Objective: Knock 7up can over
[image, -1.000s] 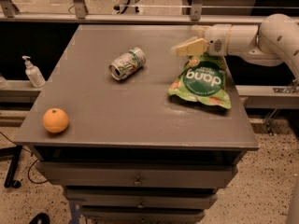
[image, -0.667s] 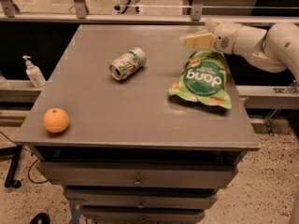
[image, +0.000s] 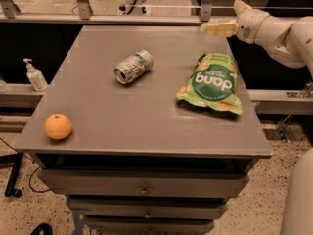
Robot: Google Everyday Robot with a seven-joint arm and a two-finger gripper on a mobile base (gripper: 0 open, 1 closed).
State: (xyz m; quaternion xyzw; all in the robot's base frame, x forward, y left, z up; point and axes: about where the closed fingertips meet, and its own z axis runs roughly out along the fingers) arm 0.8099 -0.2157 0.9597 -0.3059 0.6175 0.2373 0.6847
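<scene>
Tabletop (image: 146,116): grey, flat; a lying can could roll, so no stray nudges
Dang snack bag (image: 211,82): right side, near the gripper; pass above it
7up can (image: 133,66): on its side mid-tabletop (task looks done)
Gripper (image: 217,28): above the far right corner, well apart from the can; the jaws are fully open
Orange (image: 58,126): front left; irrelevant

One silver-green aluminium can (image: 133,67), one round orange fruit (image: 58,126), one green foil snack bag (image: 210,84) — one cream gripper (image: 205,29) above the grey table (image: 146,126) at its far-right corner.
</scene>
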